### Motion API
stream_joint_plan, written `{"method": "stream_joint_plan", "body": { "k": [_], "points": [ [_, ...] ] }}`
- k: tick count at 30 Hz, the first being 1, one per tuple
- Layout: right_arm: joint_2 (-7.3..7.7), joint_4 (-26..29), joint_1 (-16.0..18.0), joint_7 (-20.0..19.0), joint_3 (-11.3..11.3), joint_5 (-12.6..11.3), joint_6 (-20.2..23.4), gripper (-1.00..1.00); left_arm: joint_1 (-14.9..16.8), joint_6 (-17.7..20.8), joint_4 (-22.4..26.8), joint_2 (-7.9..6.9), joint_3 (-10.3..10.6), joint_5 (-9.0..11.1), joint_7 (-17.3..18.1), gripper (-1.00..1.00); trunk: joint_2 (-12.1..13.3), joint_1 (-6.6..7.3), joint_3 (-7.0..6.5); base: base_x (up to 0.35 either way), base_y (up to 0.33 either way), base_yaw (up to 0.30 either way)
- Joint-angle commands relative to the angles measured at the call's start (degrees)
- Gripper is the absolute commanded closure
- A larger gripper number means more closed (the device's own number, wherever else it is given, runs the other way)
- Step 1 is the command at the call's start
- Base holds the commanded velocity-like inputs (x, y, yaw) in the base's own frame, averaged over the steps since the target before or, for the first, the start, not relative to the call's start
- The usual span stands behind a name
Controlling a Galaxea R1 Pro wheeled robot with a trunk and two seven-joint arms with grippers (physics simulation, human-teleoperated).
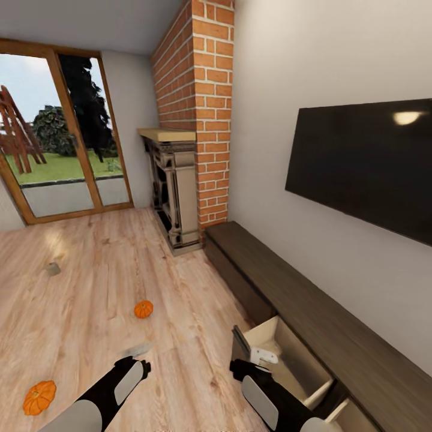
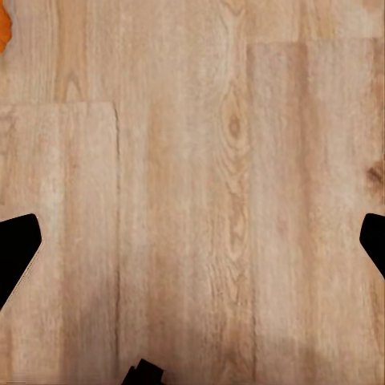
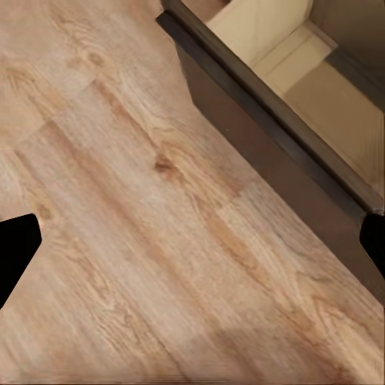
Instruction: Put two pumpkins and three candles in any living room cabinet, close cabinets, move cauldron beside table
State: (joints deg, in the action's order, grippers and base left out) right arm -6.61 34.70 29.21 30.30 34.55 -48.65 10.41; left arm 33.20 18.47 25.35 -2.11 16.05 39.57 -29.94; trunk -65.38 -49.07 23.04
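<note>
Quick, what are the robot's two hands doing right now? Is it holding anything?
Left gripper: open, holding nothing, over bare floor.
Right gripper: open, holding nothing, beside the open cabinet.

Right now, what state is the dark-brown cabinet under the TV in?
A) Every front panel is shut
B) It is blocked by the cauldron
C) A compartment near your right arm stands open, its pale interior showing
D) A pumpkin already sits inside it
C: in the head view the cabinet has a compartment open beside the right gripper, its pale interior bare, while both pumpkins lie on the floor.
</note>
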Motion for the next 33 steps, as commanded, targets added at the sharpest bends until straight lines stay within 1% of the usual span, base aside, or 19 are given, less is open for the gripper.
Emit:
{"method": "stream_joint_plan", "body": {
  "k": [1, 9, 21, 33],
  "points": [
    [0.03, 0.1, 0.1, 0.4, 0.3, -0.2, 0.2, -1.00, 0.0, 0.2, 0.1, -0.08, 0.5, 0.4, -0.4, -1.00, 0.0, 0.01, 0.07, -0.128, 0.200, 0.292],
    [0.04, 0.1, 0.1, 0.4, 0.3, -0.2, 0.2, -1.00, 0.0, 0.2, 0.1, -0.08, 0.5, 0.4, -0.4, -1.00, 0.0, 0.01, 0.07, -0.101, 0.224, 0.292],
    [0.04, 0.1, 0.1, 0.5, 0.3, -0.2, 0.2, -1.00, 0.0, 0.2, 0.1, -0.09, 0.5, 0.4, -0.4, -1.00, 0.0, 0.01, 0.07, -0.007, 0.222, 0.292],
    [0.04, 0.1, 0.1, 0.5, 0.3, -0.2, 0.2, -1.00, 0.0, 0.2, 0.1, -0.08, 0.5, 0.4, -0.5, -1.00, 0.0, 0.01, 0.07, 0.000, 0.035, 0.292]
  ]
}}
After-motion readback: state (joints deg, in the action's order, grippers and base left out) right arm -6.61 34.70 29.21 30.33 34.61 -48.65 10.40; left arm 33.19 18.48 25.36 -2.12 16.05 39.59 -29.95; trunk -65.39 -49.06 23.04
